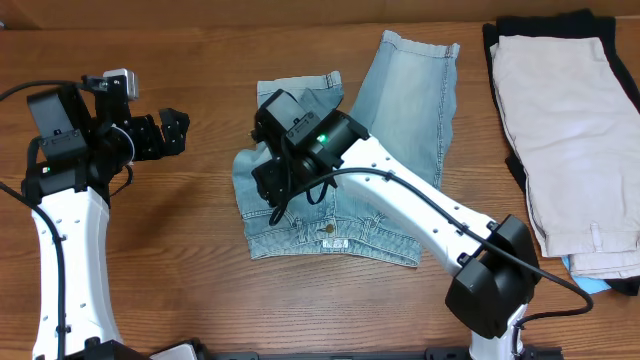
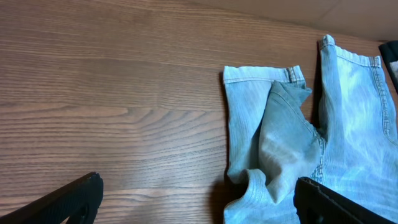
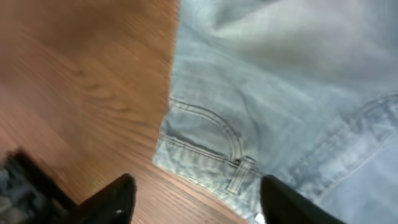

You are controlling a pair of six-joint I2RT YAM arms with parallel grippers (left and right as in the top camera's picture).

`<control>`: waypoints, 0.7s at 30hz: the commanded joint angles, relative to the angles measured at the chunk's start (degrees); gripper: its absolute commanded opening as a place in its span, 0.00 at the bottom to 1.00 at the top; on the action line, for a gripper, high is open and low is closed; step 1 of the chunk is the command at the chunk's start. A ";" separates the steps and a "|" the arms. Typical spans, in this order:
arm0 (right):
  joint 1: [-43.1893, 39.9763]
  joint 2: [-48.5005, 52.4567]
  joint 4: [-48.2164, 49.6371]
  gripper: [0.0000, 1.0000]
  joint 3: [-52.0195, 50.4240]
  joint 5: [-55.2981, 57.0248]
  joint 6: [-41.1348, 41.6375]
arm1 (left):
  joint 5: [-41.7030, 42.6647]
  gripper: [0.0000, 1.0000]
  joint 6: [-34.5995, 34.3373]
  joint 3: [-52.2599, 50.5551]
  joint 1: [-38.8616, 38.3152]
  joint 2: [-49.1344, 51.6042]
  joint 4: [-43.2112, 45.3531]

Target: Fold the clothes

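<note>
from overhead, the left fingers (image 1: 178, 128) hang spread wide over bare bench (image 1: 180, 280), with the denim shorts (image 1: 410, 90) well off to their right. the right fingers (image 1: 265, 183) are well above the waist corner of that denim, where one leg lies rumpled. beyond, far from both sets of fingers, the cream shorts (image 1: 570, 120) lie on a black garment (image 1: 520, 25).

from the left wrist, the fingers are released with nothing between them. the rumpled leg sits ahead and to their right.

from the right wrist, the fingers are parted and clamp nothing. the waistband edge and a belt loop (image 3: 239, 174) lie well below the gap between them.

the denim looks soft but thick. it should drape, take a crease and not slide much on wood. i'd pinch it at the seamed waistband or a hem, since a single layer mid-leg would likely sag.
</note>
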 commanded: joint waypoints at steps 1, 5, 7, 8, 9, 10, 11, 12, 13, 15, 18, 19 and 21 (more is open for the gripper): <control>-5.07 -3.72 -0.37 0.81 1.25 6.29 6.36 | -0.39 1.00 0.07 1.55 -0.63 -0.92 0.55; -12.22 -5.81 -1.31 0.89 1.25 6.21 6.34 | -3.41 1.00 0.04 1.57 -4.61 0.00 4.17; -15.76 -6.14 -2.54 0.90 1.25 5.97 6.10 | -6.64 1.00 0.04 1.60 -7.89 1.29 7.15; -17.66 -6.14 -3.37 0.91 1.25 5.73 5.86 | -8.46 1.00 0.04 1.70 -9.84 2.32 8.83; -19.26 -6.14 -4.26 0.91 1.25 5.75 5.86 | -9.84 1.00 0.04 2.01 -11.41 3.32 10.01; -21.00 -6.14 -5.29 0.91 1.25 5.77 5.75 | -11.23 1.00 0.04 2.80 -13.25 4.85 10.97; -22.77 -6.14 -6.25 0.91 1.25 5.84 5.33 | -12.39 1.00 0.07 4.09 -14.93 6.64 11.32; -24.22 -6.14 -6.88 0.91 1.25 5.84 4.57 | -13.16 1.00 0.09 5.57 -16.24 8.48 11.34; -25.81 -6.14 -7.41 0.91 1.25 5.88 3.85 | -13.73 1.00 0.09 7.72 -17.59 10.93 11.06; -28.68 -6.14 -7.96 0.91 1.25 6.36 3.19 | -13.84 1.00 0.50 12.59 -19.43 16.39 9.79; -32.54 -6.14 -8.31 0.91 1.25 6.47 2.40 | -13.62 1.00 0.48 20.72 -20.87 25.79 7.50; -33.83 -6.14 -8.35 0.91 1.25 6.45 2.40 | -13.60 1.00 0.39 23.32 -21.14 28.81 6.71; -35.74 -6.14 -8.50 0.92 1.22 6.45 2.40 | -13.07 1.00 0.09 27.58 -21.27 33.81 5.70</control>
